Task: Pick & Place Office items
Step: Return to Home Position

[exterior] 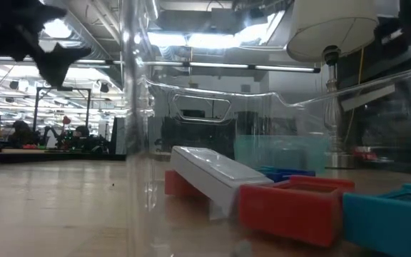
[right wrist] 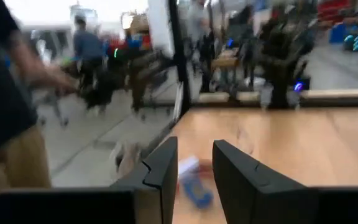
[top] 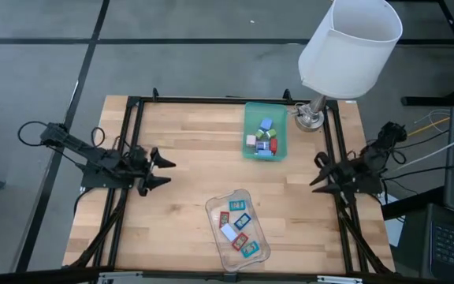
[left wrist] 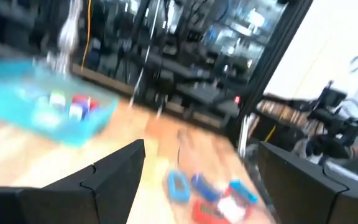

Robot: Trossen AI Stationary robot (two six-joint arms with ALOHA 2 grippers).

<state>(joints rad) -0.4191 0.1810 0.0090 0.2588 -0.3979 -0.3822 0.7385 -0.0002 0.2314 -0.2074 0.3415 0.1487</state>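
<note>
Several chunky office items [top: 264,140] lie in the green tray [top: 248,118] at the table's far middle. Several flat pieces [top: 239,223] lie in the clear plastic tray [top: 213,207] near the front edge. In the low view they show close up: white [exterior: 212,168], red [exterior: 291,203], teal [exterior: 391,214]. My left gripper [top: 169,173] hovers open at the table's left, pointing level toward the right, with nothing between its fingers [left wrist: 120,168]. My right gripper [top: 316,171] hovers at the right side, pointing level toward the left. Its fingers [right wrist: 160,168] stand a narrow gap apart around nothing.
A lamp with a white shade [top: 351,43] stands on its metal foot [top: 310,118] at the far right corner, beside the green tray. A black frame [top: 132,142] runs along the table's edges. Bare wood lies between the grippers. A person [right wrist: 5,112] stands beyond the table.
</note>
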